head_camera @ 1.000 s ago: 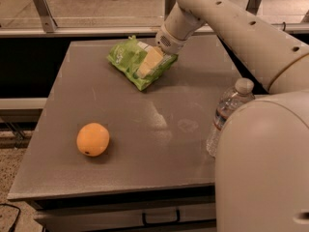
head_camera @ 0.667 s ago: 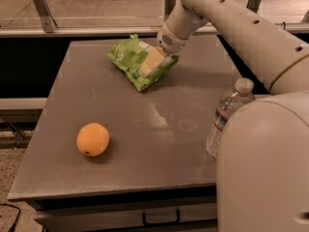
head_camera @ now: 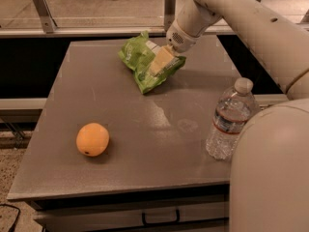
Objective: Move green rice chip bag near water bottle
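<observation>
The green rice chip bag (head_camera: pixel 141 62) lies crumpled at the back middle of the grey table (head_camera: pixel 120 110). My gripper (head_camera: pixel 161 62) reaches down from the upper right and is shut on the bag's right part; one pale finger (head_camera: pixel 163 58) shows across the bag. The water bottle (head_camera: pixel 228 122), clear with a white cap and a red-striped label, stands upright near the table's front right. It is well apart from the bag, in front of it and to its right.
An orange (head_camera: pixel 92 139) sits at the front left of the table. My arm's large pale body (head_camera: pixel 270 173) fills the lower right, right next to the bottle. A rail with metal posts (head_camera: pixel 41 1) runs behind the table.
The gripper and the bag have shifted a little to the right together. The orange and the bottle have not moved.
</observation>
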Controlling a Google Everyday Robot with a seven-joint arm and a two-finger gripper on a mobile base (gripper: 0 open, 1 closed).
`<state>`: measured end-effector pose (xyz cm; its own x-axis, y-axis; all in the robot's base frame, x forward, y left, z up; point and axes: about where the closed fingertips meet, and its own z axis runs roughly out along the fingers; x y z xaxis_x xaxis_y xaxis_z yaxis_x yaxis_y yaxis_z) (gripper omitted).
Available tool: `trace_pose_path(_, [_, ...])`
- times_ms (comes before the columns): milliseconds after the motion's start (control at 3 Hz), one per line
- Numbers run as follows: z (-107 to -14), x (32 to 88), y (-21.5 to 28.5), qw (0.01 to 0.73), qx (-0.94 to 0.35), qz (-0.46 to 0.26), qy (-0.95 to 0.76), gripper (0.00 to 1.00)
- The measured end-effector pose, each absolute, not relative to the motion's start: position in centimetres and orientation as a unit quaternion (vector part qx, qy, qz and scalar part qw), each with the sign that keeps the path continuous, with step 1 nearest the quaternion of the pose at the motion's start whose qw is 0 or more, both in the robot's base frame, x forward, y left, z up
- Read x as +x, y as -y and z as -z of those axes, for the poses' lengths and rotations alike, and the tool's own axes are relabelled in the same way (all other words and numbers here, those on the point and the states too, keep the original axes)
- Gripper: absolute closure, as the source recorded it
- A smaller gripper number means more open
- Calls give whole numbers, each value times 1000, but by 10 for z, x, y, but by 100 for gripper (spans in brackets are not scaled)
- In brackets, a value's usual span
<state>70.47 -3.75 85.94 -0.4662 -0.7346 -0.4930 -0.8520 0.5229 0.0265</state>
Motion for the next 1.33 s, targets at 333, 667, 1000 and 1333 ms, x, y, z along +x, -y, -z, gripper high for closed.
trace_pose_path(333, [-872,687,58,216,-470,-137,-845,100])
trace_pose_path(667, [-883,662,80,211,-473,-141,-844,100])
trace_pose_path(1000, [-890,639,101,206,-470,-146,-846,100])
trace_pose_path(1333, [-890,611,124,194,-455,-162,-854,100])
